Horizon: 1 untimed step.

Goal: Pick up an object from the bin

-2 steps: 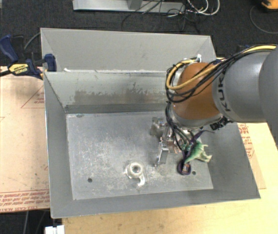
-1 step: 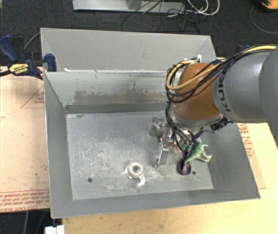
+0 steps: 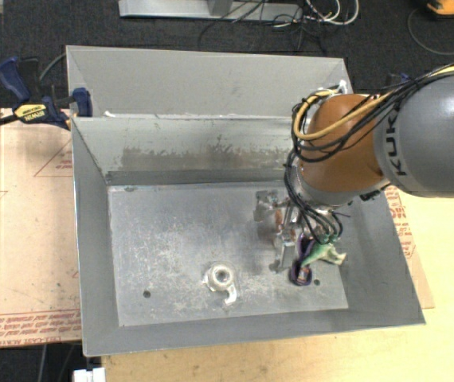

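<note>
1 silvery ring-shaped metal part counted on bin floor | located lower-left of pincer, apart | pincer state cannot be told

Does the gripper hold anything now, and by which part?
Cannot be told. A small green, purple and white thing is right at the gripper, but a hold on it is not visible.

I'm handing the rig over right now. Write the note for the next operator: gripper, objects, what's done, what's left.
Gripper: low in the right part of the bin, close to the floor; nothing visibly held.
Silvery ring-like piece: loose on the floor, front middle, left of the gripper and apart from it.
Green-and-purple bundle: just right of the gripper; unclear whether it is a loose thing or robot cabling.
Done: arm is down in the bin.
Left: grasp one thing and lift it out.
</note>
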Tool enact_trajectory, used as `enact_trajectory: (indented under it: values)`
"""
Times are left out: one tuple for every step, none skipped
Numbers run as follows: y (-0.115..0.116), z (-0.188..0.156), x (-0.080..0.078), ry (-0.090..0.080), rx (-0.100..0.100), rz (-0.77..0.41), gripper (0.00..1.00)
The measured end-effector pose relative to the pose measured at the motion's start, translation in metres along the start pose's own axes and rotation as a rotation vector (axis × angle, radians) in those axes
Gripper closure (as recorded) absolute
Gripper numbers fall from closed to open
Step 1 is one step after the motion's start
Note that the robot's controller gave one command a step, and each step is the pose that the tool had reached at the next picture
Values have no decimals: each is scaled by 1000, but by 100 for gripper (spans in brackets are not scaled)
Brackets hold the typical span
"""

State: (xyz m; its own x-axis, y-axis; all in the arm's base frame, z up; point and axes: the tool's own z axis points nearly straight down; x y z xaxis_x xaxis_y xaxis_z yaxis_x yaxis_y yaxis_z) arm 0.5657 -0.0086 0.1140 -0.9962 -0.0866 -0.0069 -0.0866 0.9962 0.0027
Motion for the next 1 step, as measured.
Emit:
enact_trajectory:
  values:
    - [-58, 36, -12, -3, -3, 87, 0]
